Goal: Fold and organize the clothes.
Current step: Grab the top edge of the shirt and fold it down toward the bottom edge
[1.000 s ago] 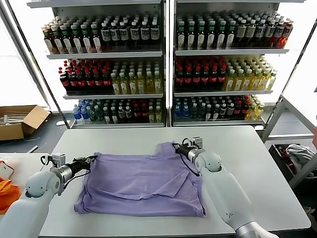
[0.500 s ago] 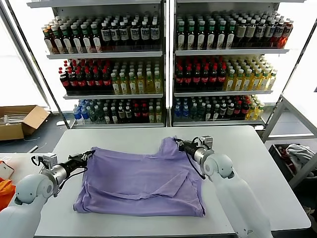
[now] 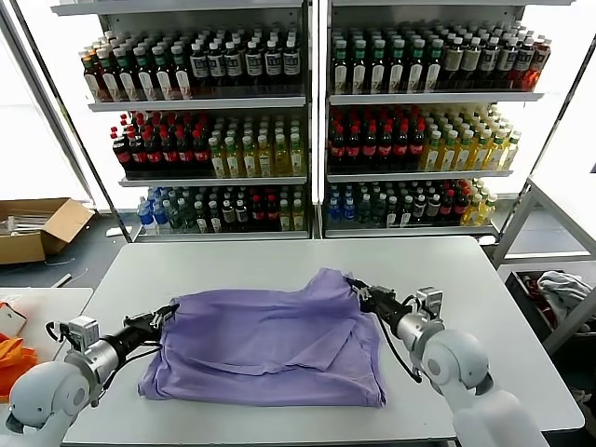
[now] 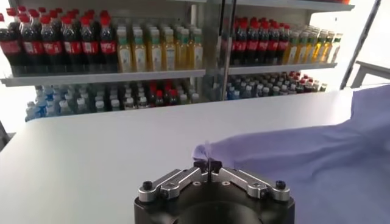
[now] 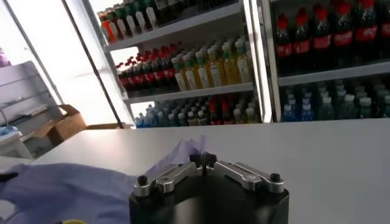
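A: Background first. Tall shelves of bottled drinks (image 3: 307, 121) stand behind a pale grey surface (image 3: 484, 307). A cardboard box (image 3: 37, 228) sits on the floor far left, and a scrap of orange fabric (image 3: 14, 358) shows at the left edge.

B: And the shirt?

A: One lavender T-shirt (image 3: 270, 340) lies mid-surface, partly folded. Its near part is flat and its far edge is lifted between the two arms. No print is visible from here.

B: Start from the left.

A: The left gripper (image 3: 166, 315) is low over the surface, forearm reaching in from the near left corner. Its jaws are pinched tight on the shirt's far left corner. The left wrist view shows the left gripper (image 4: 209, 164) with a peak of cloth clamped at its tips.

B: Right side?

A: The right gripper (image 3: 361, 291) comes in from the near right, forearm angled toward centre. It is likewise closed on the far right corner, at the raised hump of fabric. In its own wrist view the right gripper (image 5: 204, 159) has a fold of lavender between its tips.

B: Handling?

A: Light, limp cotton, I'd judge. It sags between the holds and wrinkles readily. Corners and hems look the sensible places to grip, with both moving evenly so the fold lands straight. It may drag on the surface.
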### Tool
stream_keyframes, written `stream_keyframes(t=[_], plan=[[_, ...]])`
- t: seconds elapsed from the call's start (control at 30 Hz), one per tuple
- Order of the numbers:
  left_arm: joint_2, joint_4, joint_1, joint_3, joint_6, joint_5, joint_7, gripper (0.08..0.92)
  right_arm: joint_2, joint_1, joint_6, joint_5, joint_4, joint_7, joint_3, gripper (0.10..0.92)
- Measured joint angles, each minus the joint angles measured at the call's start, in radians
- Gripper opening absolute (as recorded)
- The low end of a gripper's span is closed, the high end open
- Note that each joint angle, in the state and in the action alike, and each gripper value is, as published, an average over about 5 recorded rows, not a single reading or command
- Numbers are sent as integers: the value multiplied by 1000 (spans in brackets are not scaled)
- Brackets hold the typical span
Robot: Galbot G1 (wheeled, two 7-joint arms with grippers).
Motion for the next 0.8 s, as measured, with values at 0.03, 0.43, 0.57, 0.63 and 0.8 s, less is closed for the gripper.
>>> stream_keyframes(t=[0.03, 0.43, 0.57, 0.63, 0.8], plan=[[-2, -14, 21, -10, 2, 1, 0, 88, -2, -28, 1, -4, 17, -2, 11, 108], [3, -84, 196, -101, 10, 41, 8, 88, -1, -298, 24, -57, 114, -32, 91, 108], [5, -90, 231, -112, 13, 61, 15, 88, -8, -351, 26, -65, 138, -37, 97, 108], [5, -93, 244, -114, 13, 75, 17, 88, -10, -368, 27, -70, 150, -36, 98, 108], [0, -110, 260, -120, 16, 111, 11, 167, -7, -393, 31, -78, 177, -27, 102, 140]])
